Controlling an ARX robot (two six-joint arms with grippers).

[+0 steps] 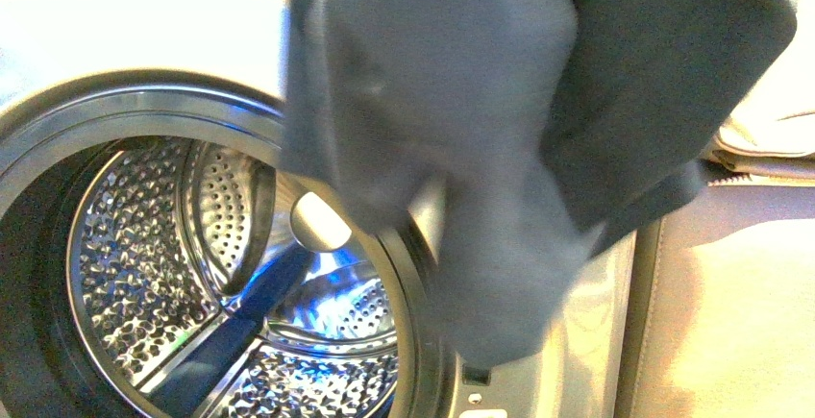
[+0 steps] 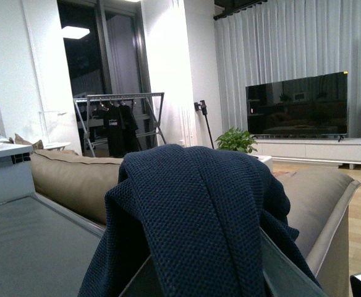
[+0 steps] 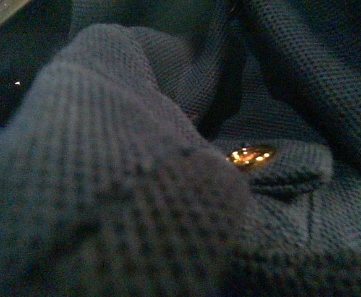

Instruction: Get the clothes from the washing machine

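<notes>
Evidently, the lifting-out step is in hand. At the left of the front view the washing machine point(image 1: 58, 110) is seen with its door open. In the part of the dimpled steel drum point(image 1: 135, 245) that is shown, no garment can be made out; only bare metal and a blue-lit paddle are seen. Toward the middle and upper right, the clothes point(image 1: 481, 101) are held up outside the opening, hung in loose folds across the machine's rim. At the far right a beige cushion point(image 1: 740, 322) is seen beside the machine.

In the left wrist view the dark knit is draped over whatever carries it, so the left gripper is hidden and its opening cannot be told. In the right wrist view only close fabric is shown, and the right gripper is not seen at all.

The garment is judged to be out of the drum. What is called for next is that it be carried away from the door and set down, with the trailing fold kept off the rim. No receiving basket is shown.
</notes>
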